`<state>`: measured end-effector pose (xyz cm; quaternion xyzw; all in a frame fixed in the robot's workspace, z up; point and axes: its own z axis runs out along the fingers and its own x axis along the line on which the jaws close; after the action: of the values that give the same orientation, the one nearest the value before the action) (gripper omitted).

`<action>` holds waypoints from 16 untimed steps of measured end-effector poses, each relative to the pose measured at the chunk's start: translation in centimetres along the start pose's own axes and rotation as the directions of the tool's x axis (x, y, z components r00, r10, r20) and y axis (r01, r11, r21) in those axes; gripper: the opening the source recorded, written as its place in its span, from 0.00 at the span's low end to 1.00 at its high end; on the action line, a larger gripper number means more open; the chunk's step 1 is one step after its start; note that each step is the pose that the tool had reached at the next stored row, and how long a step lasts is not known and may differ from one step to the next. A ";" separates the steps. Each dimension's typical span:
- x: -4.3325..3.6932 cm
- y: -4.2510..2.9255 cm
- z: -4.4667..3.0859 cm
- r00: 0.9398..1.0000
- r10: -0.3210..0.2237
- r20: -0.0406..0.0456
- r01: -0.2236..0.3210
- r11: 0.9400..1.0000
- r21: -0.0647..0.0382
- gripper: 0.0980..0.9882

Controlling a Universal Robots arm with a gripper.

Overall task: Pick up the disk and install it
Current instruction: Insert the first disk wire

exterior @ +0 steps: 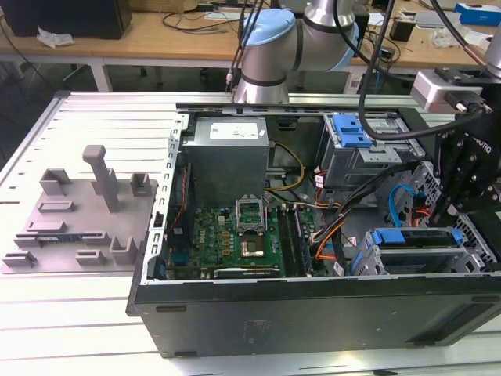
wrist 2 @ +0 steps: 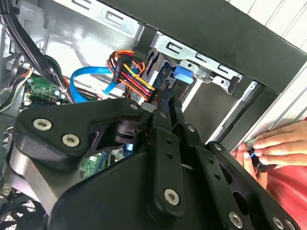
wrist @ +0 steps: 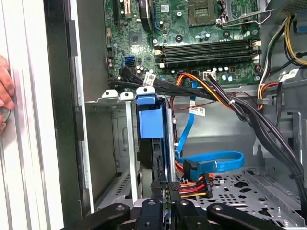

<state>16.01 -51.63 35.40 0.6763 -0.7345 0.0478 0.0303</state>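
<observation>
Fixture point(exterior: 78, 211) of grey plastic with upright posts lies on the slatted table point(exterior: 78, 337) at the exterior view's left. Next to it stands an open computer case point(exterior: 313, 321), black wall toward the camera. Inside, a grey power supply box point(exterior: 227, 153) sits at the back and a green circuit board point(exterior: 235, 235) lies in front of it, with orange and black cables point(exterior: 329, 235) running toward the exterior view's right. Farther along is a metal drive cage point(exterior: 348, 160) with a blue latch on top. The disk point(exterior: 419, 237), framed by blue rails, sits on edge in a metal bay point(exterior: 462, 262) at the case's near corner on the exterior view's right, beside a curled blue flat cable point(exterior: 403, 200). The gripper point(exterior: 458, 188) hangs just above and behind that bay. In the first wrist view its tips reach down at the disk's end, next to a plug with red, yellow and black wires point(wrist: 194, 184); it is nearly closed, most likely on something, but whether that is the disk cannot be told. A person's hand point(wrist 2: 278, 146) rests on the table edge just outside the case wall.
</observation>
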 end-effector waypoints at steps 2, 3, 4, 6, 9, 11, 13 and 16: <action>0.01 0.02 0.03 1.000 0.000 0.000 0.000 1.000 0.000 0.07; 0.01 0.04 0.05 1.000 0.000 0.000 0.000 1.000 0.000 0.07; 0.01 0.05 0.07 1.000 0.000 0.000 0.000 1.000 0.000 0.07; 0.02 0.05 0.10 1.000 0.000 0.000 0.000 1.000 0.000 0.07; 0.05 0.05 0.16 1.000 0.000 0.000 0.000 1.000 0.000 0.07; 0.07 0.05 0.19 1.000 0.000 0.000 0.000 1.000 0.000 0.07; 0.08 0.05 0.22 1.000 0.000 0.000 0.000 1.000 0.000 0.07; 0.07 0.05 0.29 1.000 0.000 0.000 0.000 1.000 0.000 0.07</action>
<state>15.96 -51.72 35.12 0.6763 -0.7344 0.0478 0.0303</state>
